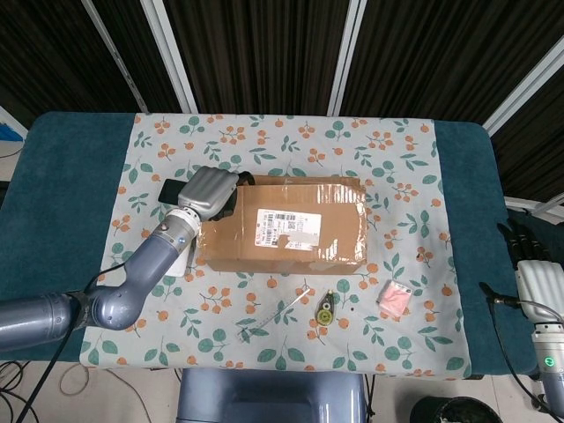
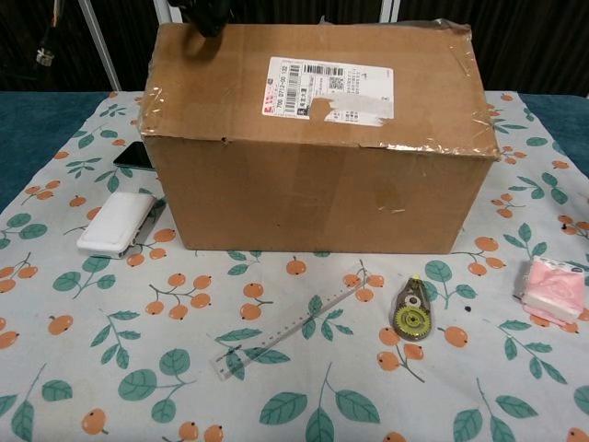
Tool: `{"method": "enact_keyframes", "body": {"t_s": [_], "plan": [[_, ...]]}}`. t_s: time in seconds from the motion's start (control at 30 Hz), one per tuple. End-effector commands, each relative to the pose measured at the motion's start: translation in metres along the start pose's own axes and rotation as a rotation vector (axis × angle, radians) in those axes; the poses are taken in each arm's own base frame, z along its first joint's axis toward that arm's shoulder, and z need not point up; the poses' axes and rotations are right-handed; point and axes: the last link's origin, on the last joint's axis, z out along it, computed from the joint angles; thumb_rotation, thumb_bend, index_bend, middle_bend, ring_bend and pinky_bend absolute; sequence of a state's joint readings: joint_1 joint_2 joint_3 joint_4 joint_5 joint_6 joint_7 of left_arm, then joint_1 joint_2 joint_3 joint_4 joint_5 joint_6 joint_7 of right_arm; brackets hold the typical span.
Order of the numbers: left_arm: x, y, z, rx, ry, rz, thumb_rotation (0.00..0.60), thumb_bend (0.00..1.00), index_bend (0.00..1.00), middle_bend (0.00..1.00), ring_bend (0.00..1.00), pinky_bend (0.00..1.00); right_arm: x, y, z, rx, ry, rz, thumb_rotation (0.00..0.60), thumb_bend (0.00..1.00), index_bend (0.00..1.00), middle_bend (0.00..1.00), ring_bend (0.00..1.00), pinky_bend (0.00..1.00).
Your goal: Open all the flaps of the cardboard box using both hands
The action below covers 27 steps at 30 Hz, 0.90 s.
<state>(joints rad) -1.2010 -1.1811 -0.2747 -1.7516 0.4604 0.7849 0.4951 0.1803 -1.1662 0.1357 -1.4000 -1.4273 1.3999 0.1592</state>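
Big bench [image 1: 70,176] under a floral orange-and-leaf cloth, brown taped cardboard box [image 1: 286,225] sitting mid-bench, long axis running left-right. Top flap looking tilted up along the far edge, so probably just starting to open. Left hand [image 1: 207,191] planted at the box's far-left top corner, dark fingers [image 2: 207,14] hooked on that corner in the chest view; can't tell how wide from here. Right hand [image 1: 531,269] way off past the bench's right edge, holding nothing, fingers pointing away, spread unclear. Left clearly nearer. Then small stuff: white flat case [image 2: 117,222], clear plastic ruler [image 2: 290,321].
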Motion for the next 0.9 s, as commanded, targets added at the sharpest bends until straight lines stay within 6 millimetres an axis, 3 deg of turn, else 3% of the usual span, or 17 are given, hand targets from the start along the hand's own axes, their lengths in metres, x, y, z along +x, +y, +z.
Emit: {"method": "enact_keyframes", "body": {"t_s": [0.03, 0.3, 0.5, 0.9], "plan": [[0.004, 0.003, -0.005, -0.02, 0.007, -0.014, 0.6, 0.9, 0.31, 0.46, 0.41, 0.5, 0.0, 0.0, 0.0, 0.0, 0.002, 0.0, 0.6, 0.24, 0.0, 0.0, 0.0, 0.18], [0.022, 0.021, -0.022, -0.098, 0.053, -0.061, 0.6, 0.9, 0.31, 0.46, 0.41, 0.5, 0.0, 0.0, 0.0, -0.003, -0.001, 0.003, 0.6, 0.24, 0.0, 0.0, 0.0, 0.18], [0.031, 0.04, -0.047, -0.191, 0.065, -0.081, 0.6, 0.9, 0.31, 0.46, 0.41, 0.5, -0.001, -0.001, 0.0, 0.002, -0.006, 0.002, 0.6, 0.24, 0.0, 0.0, 0.0, 0.18], [0.013, 0.07, -0.097, -0.35, -0.031, -0.14, 0.6, 0.89, 0.31, 0.46, 0.41, 0.5, -0.001, -0.001, -0.001, 0.0, -0.007, 0.003, 0.6, 0.25, 0.0, 0.0, 0.0, 0.18]]}}
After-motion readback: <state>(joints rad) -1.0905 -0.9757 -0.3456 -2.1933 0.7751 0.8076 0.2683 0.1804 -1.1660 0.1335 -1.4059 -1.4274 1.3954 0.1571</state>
